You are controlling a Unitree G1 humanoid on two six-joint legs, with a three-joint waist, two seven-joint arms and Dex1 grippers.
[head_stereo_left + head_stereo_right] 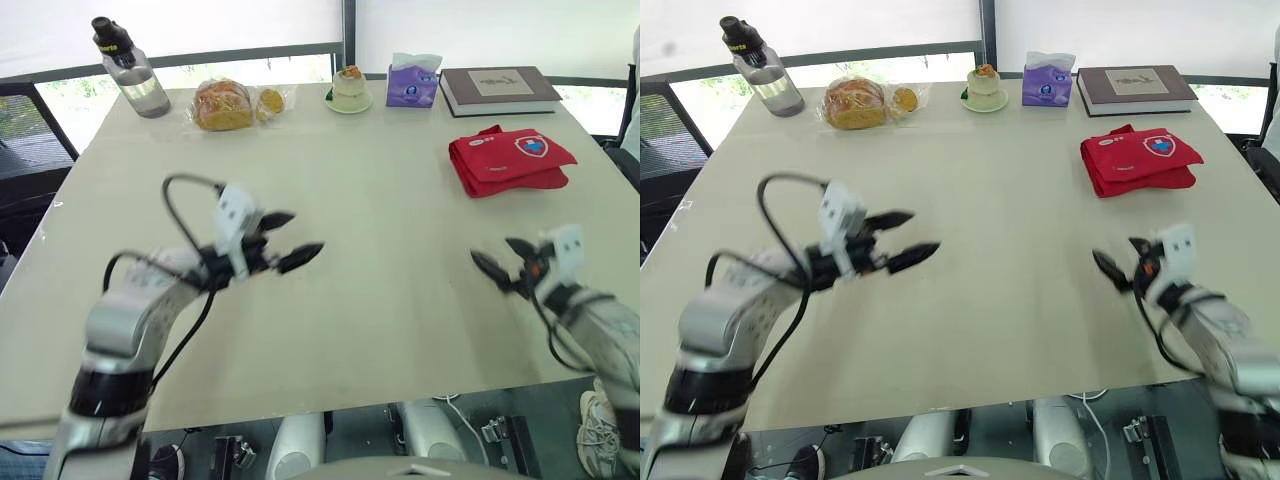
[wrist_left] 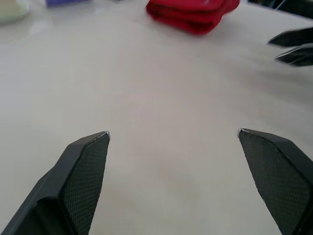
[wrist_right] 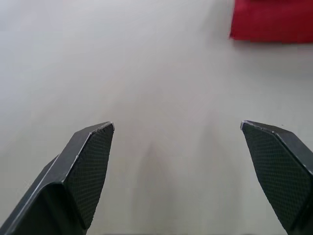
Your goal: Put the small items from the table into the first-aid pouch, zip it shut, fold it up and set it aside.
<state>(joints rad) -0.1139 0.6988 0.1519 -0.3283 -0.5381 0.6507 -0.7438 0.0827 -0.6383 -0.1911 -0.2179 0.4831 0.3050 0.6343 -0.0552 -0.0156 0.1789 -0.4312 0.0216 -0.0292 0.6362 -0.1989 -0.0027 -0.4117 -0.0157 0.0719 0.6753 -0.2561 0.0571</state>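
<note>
Two grippers hang over the beige table (image 1: pixel 390 300), the left gripper (image 1: pixel 303 232) and the right gripper (image 1: pixel 492 250), both spread wide and empty. Along the far edge, by the window (image 1: pixel 62 100), stand a water bottle (image 1: pixel 130 68), bagged bread (image 1: pixel 222 104), a tissue box (image 1: pixel 413 82) and a book (image 1: pixel 498 88). The folded red first-aid pouch (image 1: pixel 508 160) lies near the right edge.

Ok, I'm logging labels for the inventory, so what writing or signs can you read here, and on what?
No words can be read clearly.
On the red pouch: a shield badge and a white tag, lettering too small to read.
On the book: a pale cover panel, title too blurred.
On the tissue box: a small mark, unreadable.
</note>
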